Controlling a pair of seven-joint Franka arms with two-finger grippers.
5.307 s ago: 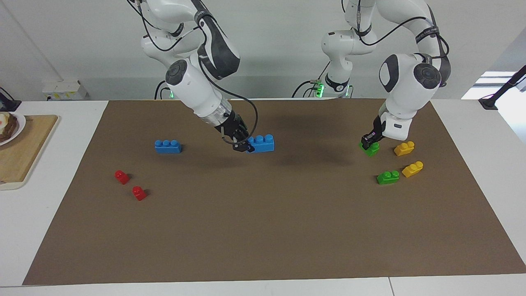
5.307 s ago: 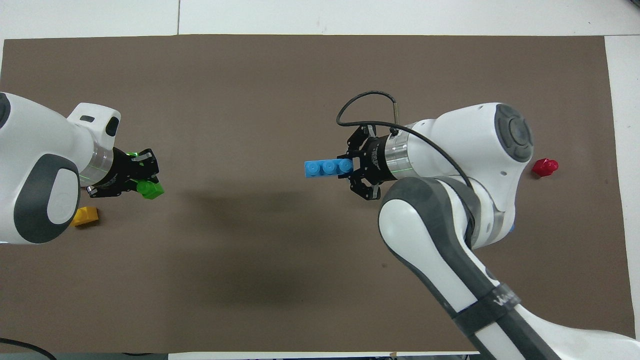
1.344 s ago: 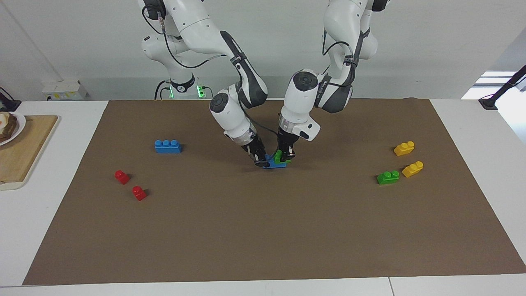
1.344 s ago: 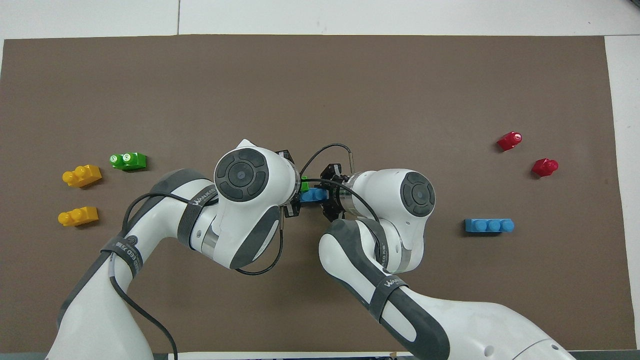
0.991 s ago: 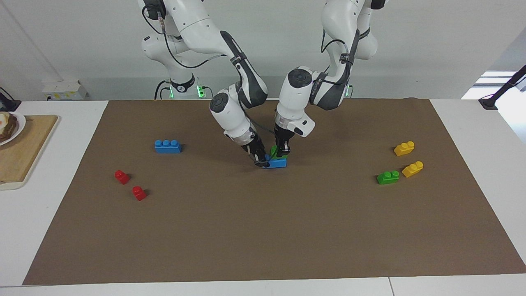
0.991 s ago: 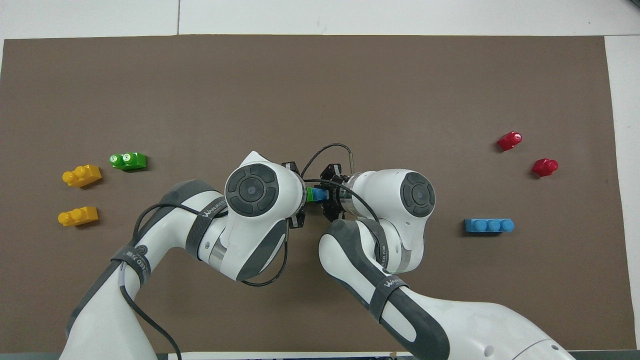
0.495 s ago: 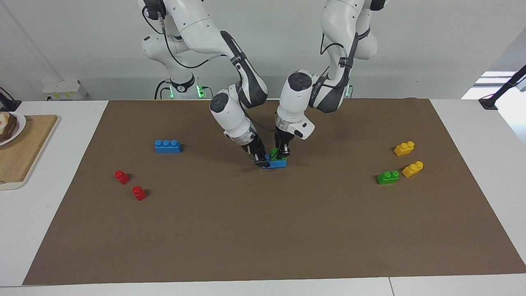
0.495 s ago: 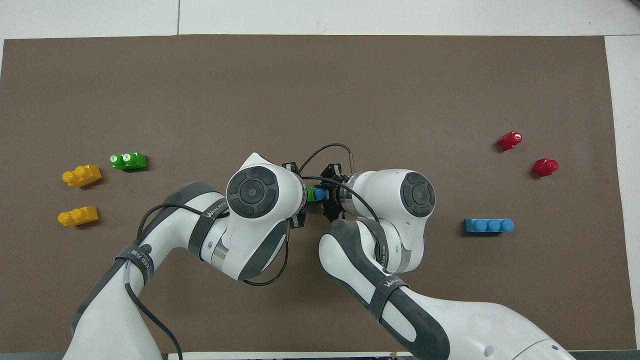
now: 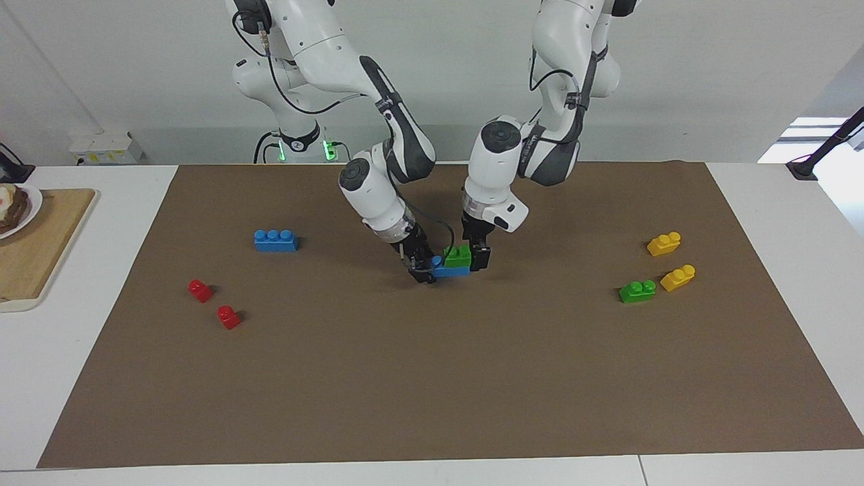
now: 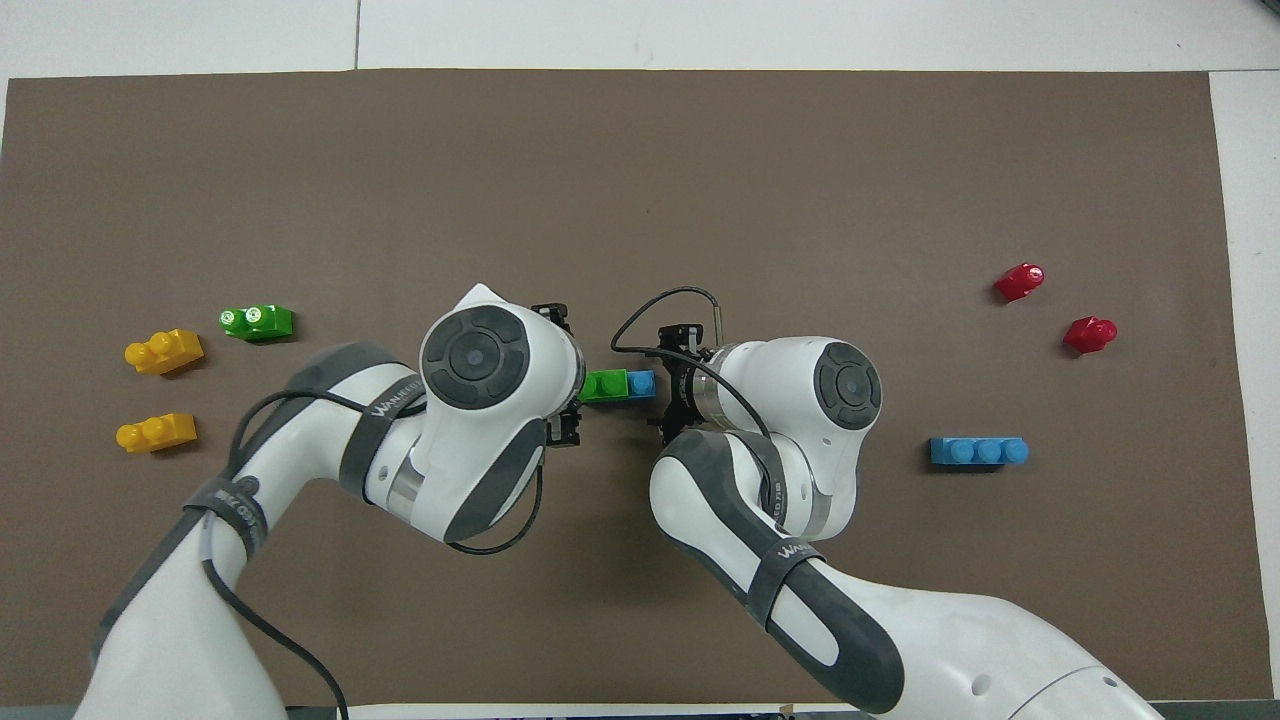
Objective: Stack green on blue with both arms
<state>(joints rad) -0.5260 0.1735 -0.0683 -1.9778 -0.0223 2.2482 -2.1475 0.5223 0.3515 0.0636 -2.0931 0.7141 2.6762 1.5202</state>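
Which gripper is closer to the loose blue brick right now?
Right. The right gripper is at the stacked blue brick mid-mat, on the end toward the loose blue brick. The left gripper sits at the stack's green brick, one brick farther away.

My right arm (image 9: 378, 192) reaches down to mat centre, wrist angled toward left arm; right gripper (image 9: 425, 272) fingers opening. My left arm (image 9: 496, 169) comes down steeply beside it, wrist near vertical; left gripper (image 9: 476, 258) just alongside, fingers seemingly parted, though hard to judge. Grippers close together, not touching.
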